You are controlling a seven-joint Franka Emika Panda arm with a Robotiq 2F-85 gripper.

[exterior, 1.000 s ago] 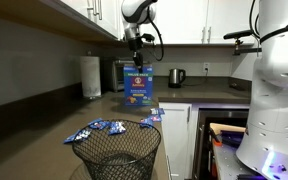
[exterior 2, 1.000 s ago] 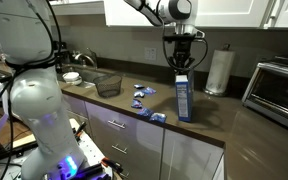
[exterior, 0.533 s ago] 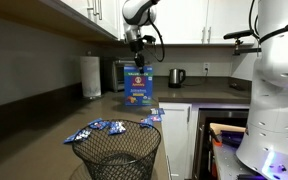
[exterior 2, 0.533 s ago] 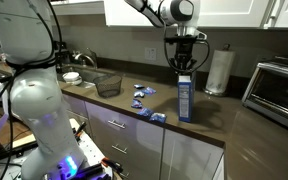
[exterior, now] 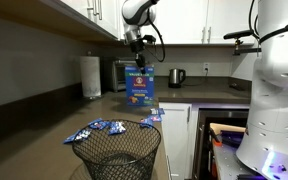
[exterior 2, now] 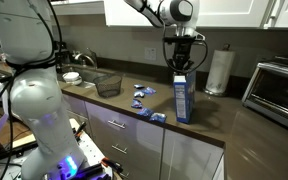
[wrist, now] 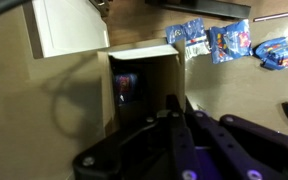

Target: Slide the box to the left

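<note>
**A:** Which step is this?

**B:** The slide itself, I'd judge. The tool (exterior: pixel 136 63) sits at the top of the box (exterior: pixel 138 88), which stands upright on the surface (exterior: pixel 104 108) directly beneath it. I cannot tell whether its fingers pinch the rim or only rest there.

**A:** And next?

**B:** A slow push to the left. Pressing high on a tall carton could tip it.

**A:** Containers?

**B:** The wire basket (exterior: pixel 117 150), below the tool and nearer the camera, looks empty. In the wrist view the box's top stands open, its inside dark and contents unclear.
</note>
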